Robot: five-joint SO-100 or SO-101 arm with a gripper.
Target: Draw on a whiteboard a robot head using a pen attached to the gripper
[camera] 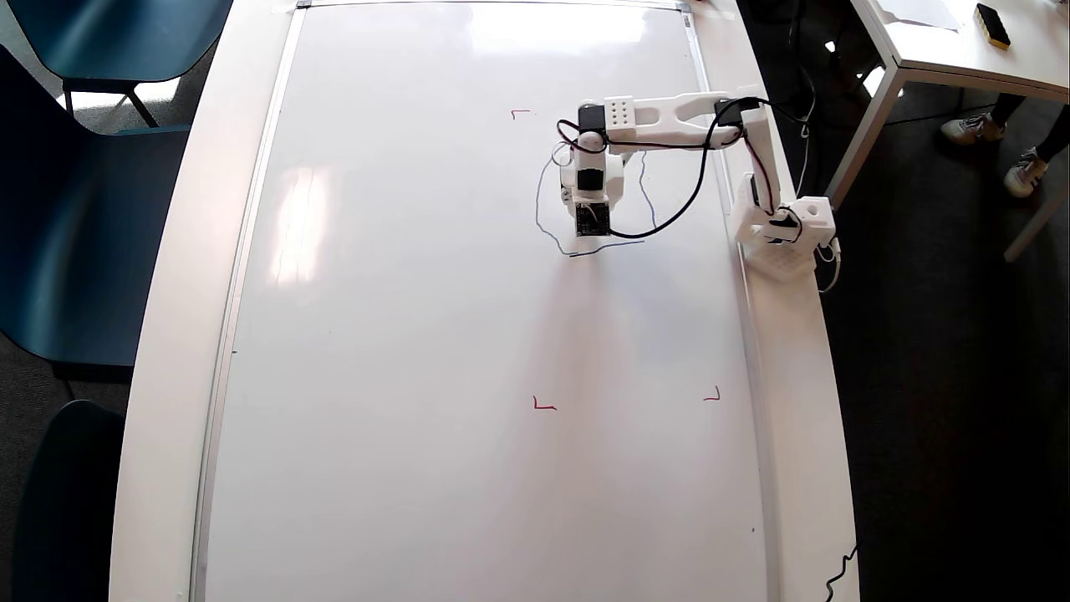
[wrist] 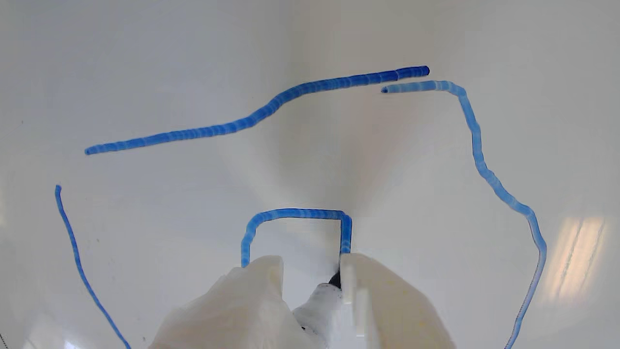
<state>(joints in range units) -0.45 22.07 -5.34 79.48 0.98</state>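
Pen (wrist: 323,294) between gripper (wrist: 310,264) prongs

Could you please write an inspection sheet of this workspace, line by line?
Surface: whiteboard glossy, with window glare; three red corner marks visible.
Job's things: robot head unfinished; blue outline has gaps, and a small square is open at the bottom. Pen sits between the fingers, its dark tip at the square's right line.
Clutter: nothing seen on the board.
Hand: hand shut on the pen, low over the board.
Cables: black cable loops from the arm over the drawing; another cable end at the table's lower right edge.
Surroundings: blue chairs on the left; second table and a person's shoes on the right.
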